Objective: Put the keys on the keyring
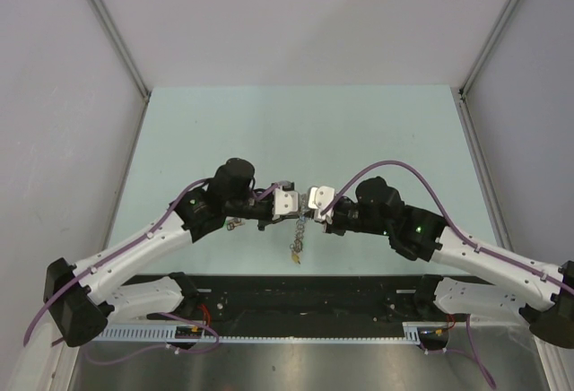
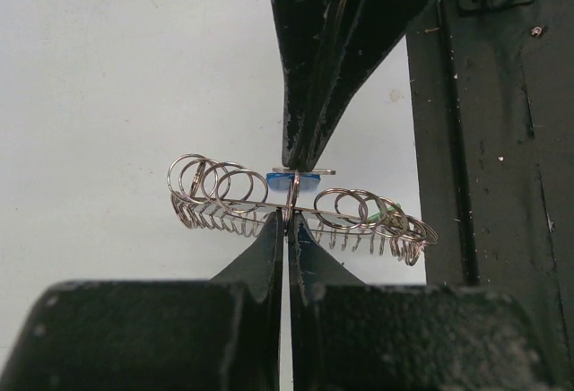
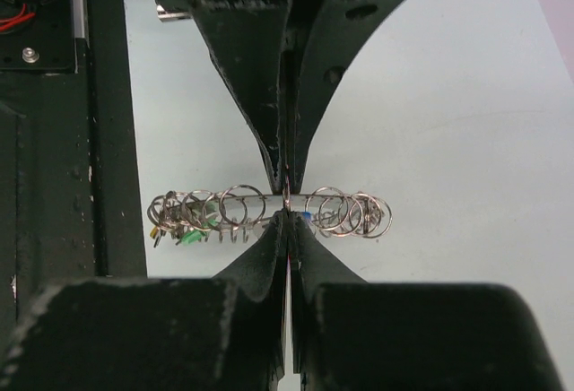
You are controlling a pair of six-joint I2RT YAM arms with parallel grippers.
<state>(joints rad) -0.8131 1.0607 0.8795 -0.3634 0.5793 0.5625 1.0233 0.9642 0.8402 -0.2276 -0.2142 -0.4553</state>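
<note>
Seen from the overhead camera, two white-and-black arms meet nose to nose above the pale green worktop (image 1: pixel 296 131). The left end effector (image 1: pixel 289 203) and the right end effector (image 1: pixel 314 201) almost touch. Between them, clear of the surface, hangs the keyring (image 1: pixel 297 228), a large silver-grey metal ring fringed with small metal pieces. A yellow tag (image 1: pixel 293 253) dangles at its lowest point.

In the left wrist view, the left end effector (image 2: pixel 287 230) has its fingers pressed together on the wire of the keyring (image 2: pixel 220 189). The ring lies edge-on and level, with clusters of small split rings on either side. From above, the right end effector (image 2: pixel 300 160) comes down with its fingers closed. Its tips appear to pinch the keyring itself, with the blue-tagged key (image 2: pixel 281 178), a small silvery key with a blue oval plastic tag, beside them.

In the right wrist view, the right end effector (image 3: pixel 287 221) is clamped tight. A sliver of the blue-tagged key (image 3: pixel 307 217) shows just beside its tips. The left end effector (image 3: pixel 285 180) reaches in from the top, closed on the keyring (image 3: pixel 238 204). Green tags (image 3: pixel 193 235) and a yellow tag (image 3: pixel 154 230) bunch at the ring's left end.
</note>
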